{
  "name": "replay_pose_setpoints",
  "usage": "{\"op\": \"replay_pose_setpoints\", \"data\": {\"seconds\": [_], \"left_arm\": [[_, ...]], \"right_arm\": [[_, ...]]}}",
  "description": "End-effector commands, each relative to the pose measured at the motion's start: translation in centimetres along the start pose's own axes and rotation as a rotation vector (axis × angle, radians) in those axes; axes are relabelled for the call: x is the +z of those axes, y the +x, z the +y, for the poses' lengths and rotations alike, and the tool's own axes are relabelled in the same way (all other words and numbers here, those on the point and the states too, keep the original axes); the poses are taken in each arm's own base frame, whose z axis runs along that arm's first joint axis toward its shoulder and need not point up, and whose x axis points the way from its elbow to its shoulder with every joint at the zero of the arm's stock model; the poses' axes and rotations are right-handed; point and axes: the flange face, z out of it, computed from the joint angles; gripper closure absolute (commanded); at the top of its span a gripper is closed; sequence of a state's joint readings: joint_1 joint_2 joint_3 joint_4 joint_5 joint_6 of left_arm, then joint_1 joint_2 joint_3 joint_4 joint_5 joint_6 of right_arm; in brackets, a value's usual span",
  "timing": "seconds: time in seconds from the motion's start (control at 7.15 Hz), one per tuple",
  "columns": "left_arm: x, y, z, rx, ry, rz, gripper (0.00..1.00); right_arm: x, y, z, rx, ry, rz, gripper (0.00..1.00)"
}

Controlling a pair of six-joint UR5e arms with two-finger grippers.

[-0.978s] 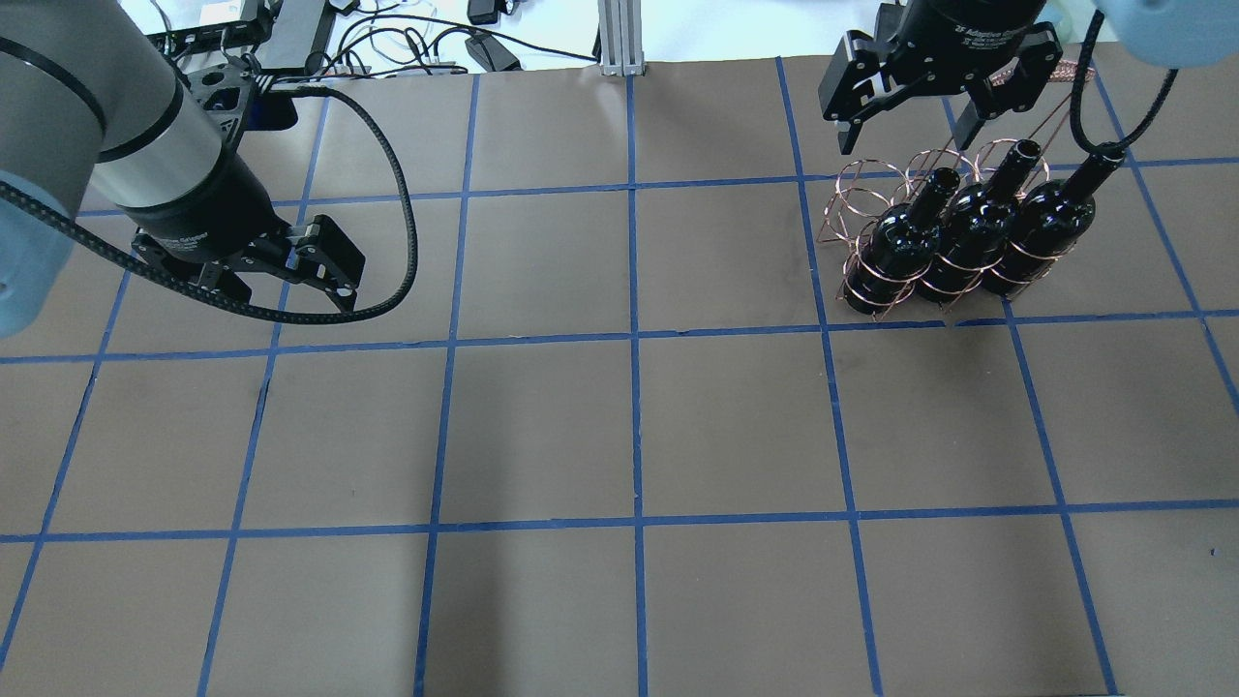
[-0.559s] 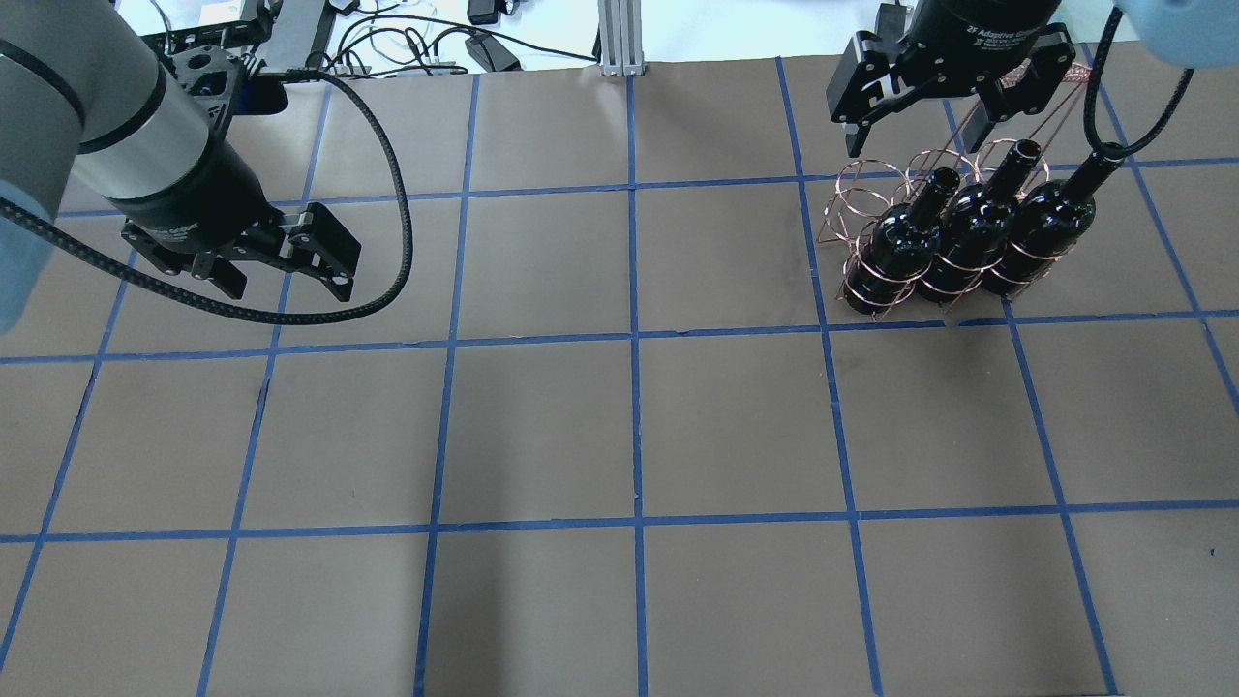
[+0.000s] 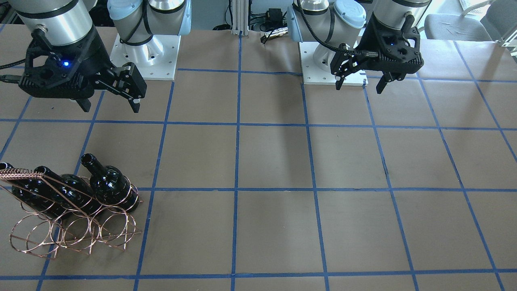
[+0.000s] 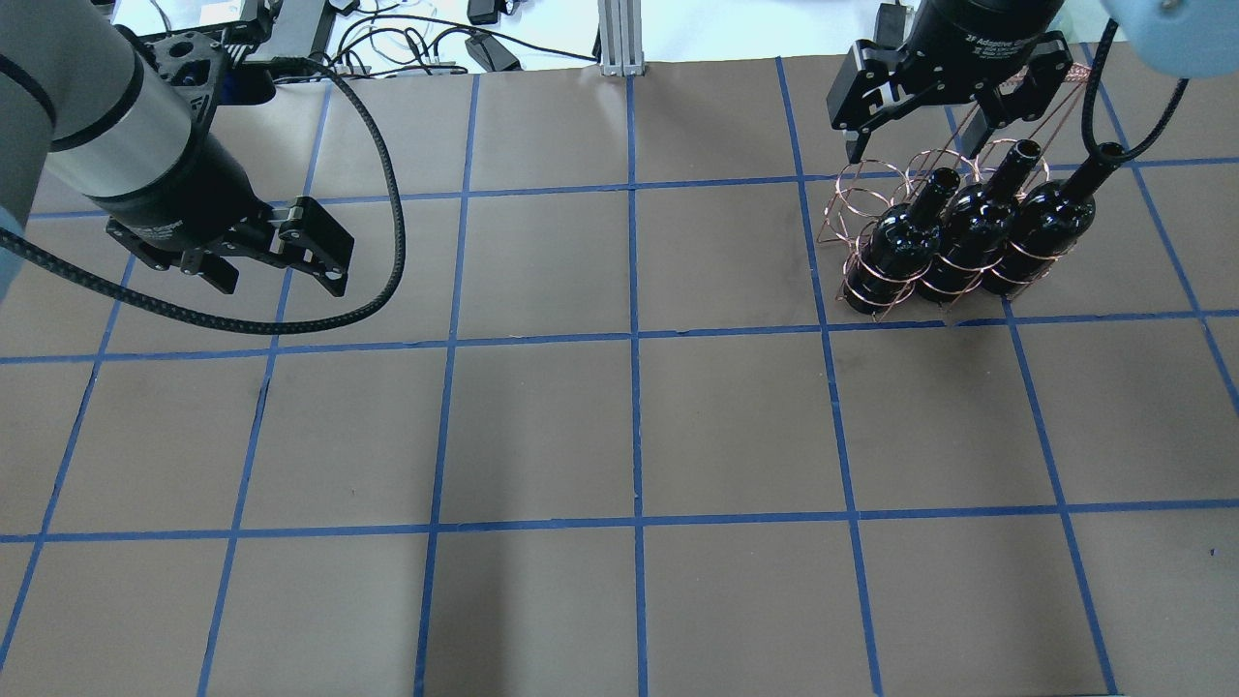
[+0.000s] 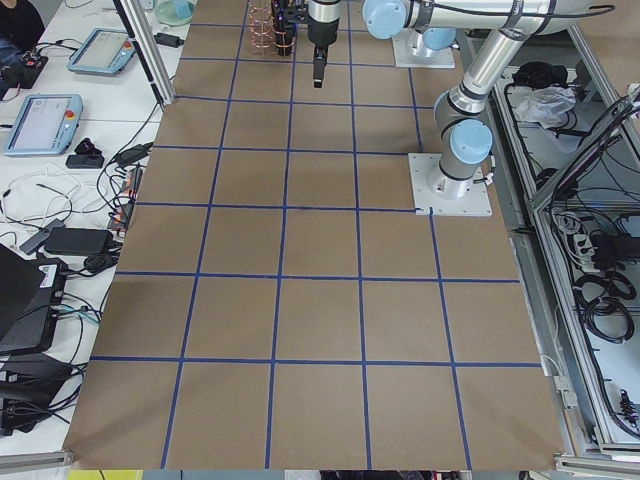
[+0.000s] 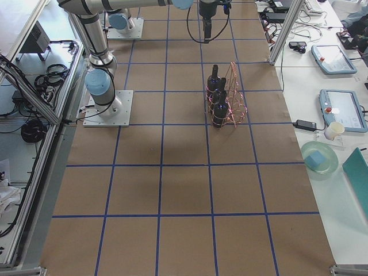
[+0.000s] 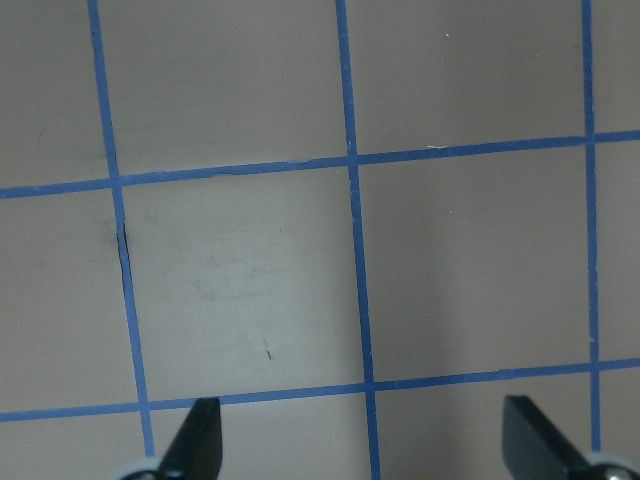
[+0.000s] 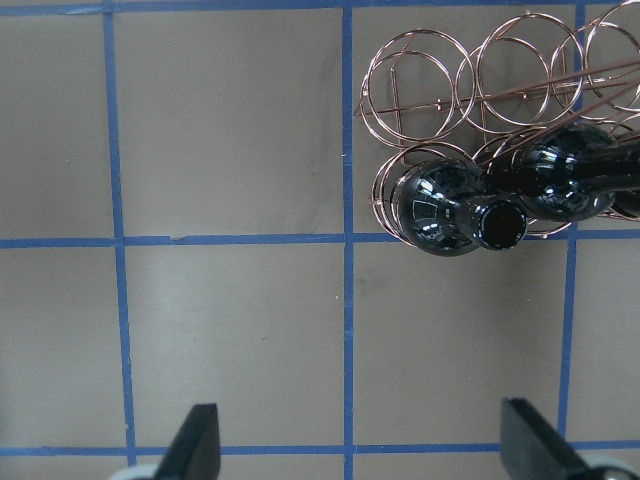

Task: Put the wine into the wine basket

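Observation:
Three near-black wine bottles stand side by side in the copper wire basket at the far right. They fill the row of rings nearest me; the other row is empty. They also show in the front view with the basket, and in the right wrist view. My right gripper is open and empty, raised beside the basket and touching nothing. My left gripper is open and empty over bare table at the left.
The brown table carries a grid of blue tape. Cables and a metal post lie beyond its far edge. The left arm's black cable loops beside its gripper.
My left gripper has risen slightly. My right gripper has barely moved. The bottles and basket have not moved.

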State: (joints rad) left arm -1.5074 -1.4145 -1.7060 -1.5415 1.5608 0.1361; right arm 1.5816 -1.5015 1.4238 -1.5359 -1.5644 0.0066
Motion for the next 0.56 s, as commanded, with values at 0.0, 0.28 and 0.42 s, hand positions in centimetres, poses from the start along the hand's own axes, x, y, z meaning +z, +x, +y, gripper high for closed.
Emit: {"op": "replay_pose_setpoints", "data": {"seconds": [0.0, 0.28, 0.42], "left_arm": [[0.14, 0.03, -0.01, 0.002, -0.004, 0.001, 0.00], [0.03, 0.01, 0.12, 0.004, -0.005, -0.002, 0.00], [0.08, 0.07, 0.18, 0.007, -0.009, -0.003, 0.00]], "right_arm": [[0.22, 0.01, 0.00, -0.020, 0.000, 0.000, 0.00], [0.32, 0.01, 0.05, -0.019, -0.004, 0.000, 0.00], [0.34, 0.01, 0.06, -0.020, -0.006, 0.000, 0.00]]}}
